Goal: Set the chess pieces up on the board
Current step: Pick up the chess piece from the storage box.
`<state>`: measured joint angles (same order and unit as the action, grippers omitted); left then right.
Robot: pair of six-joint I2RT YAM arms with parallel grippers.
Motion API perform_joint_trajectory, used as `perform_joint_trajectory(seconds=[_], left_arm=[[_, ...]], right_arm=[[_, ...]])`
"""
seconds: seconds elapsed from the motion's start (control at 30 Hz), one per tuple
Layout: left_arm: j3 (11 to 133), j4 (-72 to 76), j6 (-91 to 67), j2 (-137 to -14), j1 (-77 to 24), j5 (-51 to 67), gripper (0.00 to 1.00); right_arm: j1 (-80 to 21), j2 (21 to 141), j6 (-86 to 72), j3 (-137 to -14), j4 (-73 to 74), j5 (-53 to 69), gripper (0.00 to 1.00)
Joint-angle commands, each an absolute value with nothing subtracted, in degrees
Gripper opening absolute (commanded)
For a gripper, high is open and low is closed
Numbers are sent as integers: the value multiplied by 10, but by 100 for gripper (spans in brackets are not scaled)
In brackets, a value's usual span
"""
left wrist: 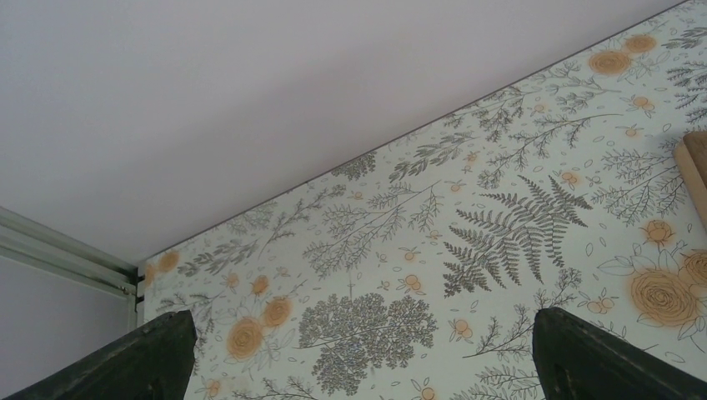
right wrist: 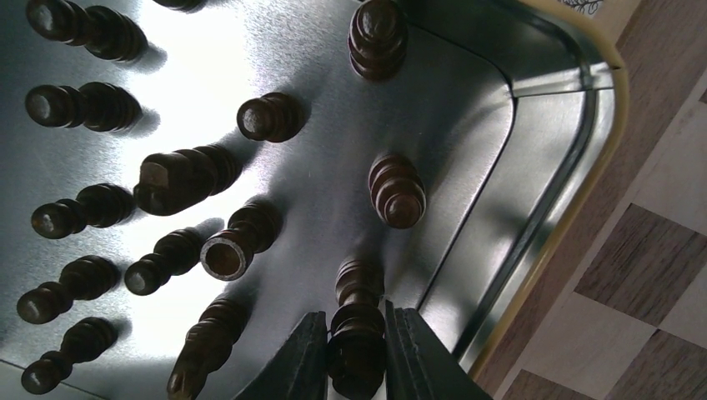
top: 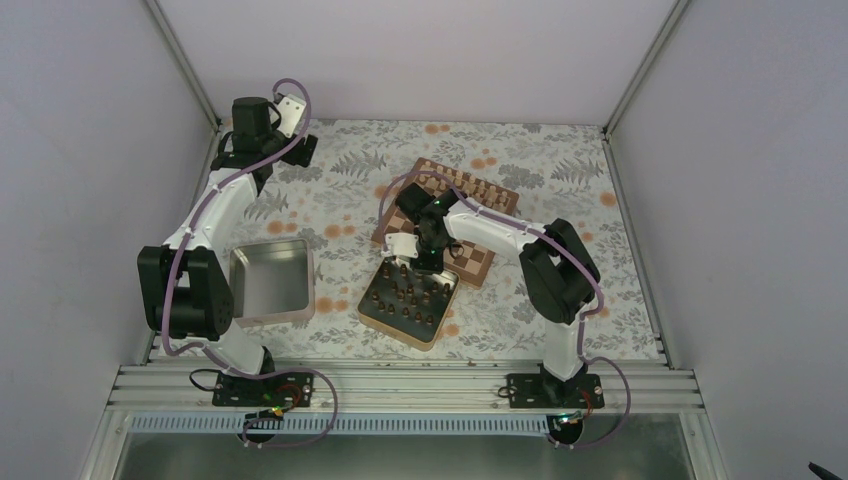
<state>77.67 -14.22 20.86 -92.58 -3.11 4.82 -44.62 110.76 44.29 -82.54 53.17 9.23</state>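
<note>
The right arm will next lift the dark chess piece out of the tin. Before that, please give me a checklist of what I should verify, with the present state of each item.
1. Grip: the right fingers press both sides of the dark piece: ok.
2. Neighbouring piece: close to one finger; whether it touches: cannot tell.
3. Tin wall: apart from the fingers: ok.
4. Free target square on the board: partly hidden in the top view: cannot tell.
5. Left fingers: open, holding nothing, well away from the tin: ok.
</note>
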Motion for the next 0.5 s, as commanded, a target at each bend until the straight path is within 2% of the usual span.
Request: perform_joint_trajectory(seconds=[0.0, 0.47], left_arm=[[774, -136, 215, -927, -33, 57, 100], [771, -136, 218, -912, -32, 53, 100]], right_arm=[[-451, 1098, 438, -835, 546, 106, 15], [-429, 1044, 444, -944, 625, 148, 14]])
